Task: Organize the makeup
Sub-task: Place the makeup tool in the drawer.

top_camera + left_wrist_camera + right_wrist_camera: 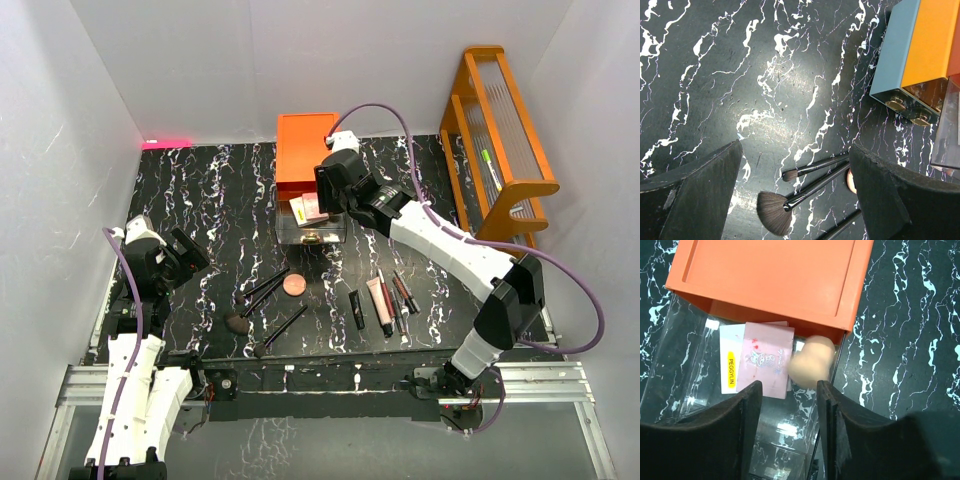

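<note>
Makeup is partly sorted, roughly a third by my read. The clear drawer (670, 370), pulled out from under the orange drawer chest (305, 150), holds three items. A pink palette (765, 365) lies over a pale palette with a yellow label (732, 367). The beige sponge (812, 362) sits against the pink palette's right edge, near the drawer's right wall. The sponge looks blurred in the right wrist view, so I can't tell if it is resting or dropping.

The right fingers (747, 420) hang over the drawer, parted about halfway, with nothing between them. The sponge is beyond their tips, not gripped. The left fingers (700, 195) are spread wide and empty, hovering over bare surface (200, 190) at the left, near the brush heads.

Left to do, all lying loose on the surface in front of the drawer:
- black brushes (268, 288), including a fan brush (774, 212)
- round tan compact (294, 285), just beside the brush handles
- a row of tubes (380, 305) to the right: one dark, one pink, plus a few slim sticks

The orange rack (500, 120) stands at the far right. Something thin and greenish shows on it, too small to identify. The brushes look closest to the left arm and the tubes to the right.
</note>
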Controlling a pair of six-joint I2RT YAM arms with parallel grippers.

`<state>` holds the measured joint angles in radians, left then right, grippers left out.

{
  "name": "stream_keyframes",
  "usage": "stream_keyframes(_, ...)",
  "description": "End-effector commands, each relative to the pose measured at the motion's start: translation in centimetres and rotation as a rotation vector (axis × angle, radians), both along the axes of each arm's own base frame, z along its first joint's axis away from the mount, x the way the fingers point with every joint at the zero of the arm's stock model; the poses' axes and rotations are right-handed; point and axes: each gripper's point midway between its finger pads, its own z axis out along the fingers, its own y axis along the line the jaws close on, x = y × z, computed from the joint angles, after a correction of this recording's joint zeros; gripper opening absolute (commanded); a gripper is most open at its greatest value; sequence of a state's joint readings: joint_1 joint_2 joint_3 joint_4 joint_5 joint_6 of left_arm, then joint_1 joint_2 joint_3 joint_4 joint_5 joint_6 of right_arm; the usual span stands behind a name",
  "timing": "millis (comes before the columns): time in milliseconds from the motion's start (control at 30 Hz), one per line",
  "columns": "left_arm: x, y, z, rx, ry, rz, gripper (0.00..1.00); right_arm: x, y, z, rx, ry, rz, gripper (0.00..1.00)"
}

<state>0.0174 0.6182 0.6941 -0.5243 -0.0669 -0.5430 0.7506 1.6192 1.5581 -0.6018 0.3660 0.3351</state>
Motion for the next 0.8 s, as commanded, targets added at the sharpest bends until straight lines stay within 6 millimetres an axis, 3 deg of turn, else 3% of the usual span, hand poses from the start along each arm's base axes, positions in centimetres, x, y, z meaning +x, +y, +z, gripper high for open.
stream_keyframes(0,0.1,-0.3,0.5,-0.004,-0.018,-0.014,0.87,0.8,0.8,4.3,0.082,-0.086,0.020,0.52)
stream_keyframes(133,0.1,-0.3,0.5,-0.005,-0.019,-0.014,0.87,-1.2,1.9,6.2,0.161,-0.106,0.143,0.53)
stream_keyframes(267,0.0,-0.3,0.6,-0.004,-0.019,-0.014,0.87,-6.6,4.3,7.7,0.283,-0.164,0.370,0.52)
stream_keyframes(300,0.0,-0.3,0.5,-0.004,-0.018,-0.015,0.87,-8.1,4.7,7.3,0.286,-0.173,0.400,0.52)
stream_keyframes(433,0.0,-0.2,0.6,-0.002,-0.024,-0.010,0.87,-15.4,7.4,4.0,0.278,-0.184,0.528,0.51)
stream_keyframes(533,0.0,-0.2,0.6,-0.001,-0.023,-0.011,0.87,-19.7,8.8,0.2,0.286,-0.144,0.571,0.51)
stream_keyframes(633,0.0,-0.2,0.7,0.000,-0.026,-0.009,0.87,-21.8,9.1,-3.5,0.312,-0.112,0.546,0.51)
stream_keyframes(767,0.0,-0.2,0.8,-0.001,-0.028,-0.012,0.87,-21.5,9.0,-7.1,0.289,-0.075,0.473,0.52)
